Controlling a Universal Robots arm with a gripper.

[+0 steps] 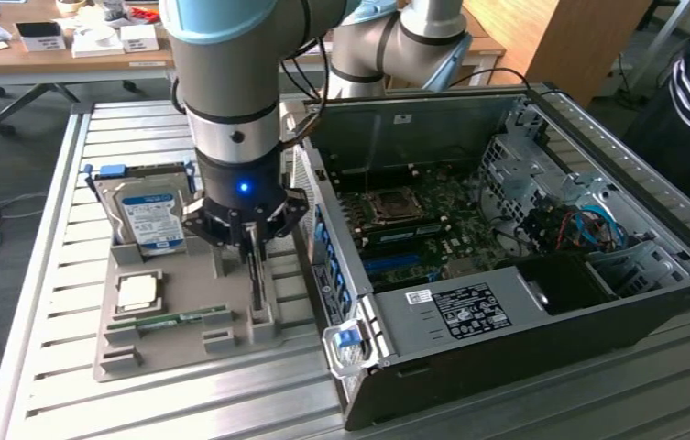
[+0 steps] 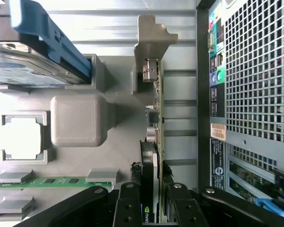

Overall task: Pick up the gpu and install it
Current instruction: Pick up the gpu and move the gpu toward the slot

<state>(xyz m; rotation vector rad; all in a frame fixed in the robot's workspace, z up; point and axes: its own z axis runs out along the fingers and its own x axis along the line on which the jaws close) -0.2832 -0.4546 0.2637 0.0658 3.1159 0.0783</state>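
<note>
Pick-up step. Pinched by black gripper [image 1: 254,293], left of centre in exterior view: dark green gpu card [image 2: 156,118], upright in grey plastic holder [image 1: 155,353]. Lift straight, untilted.

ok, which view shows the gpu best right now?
Wrist view: the gpu stands edge-on in its grey holder, metal bracket and board edge plain, the gripper closed on it. In the exterior view the gpu is a thin dark sliver below the gripper, mostly hidden.
</note>
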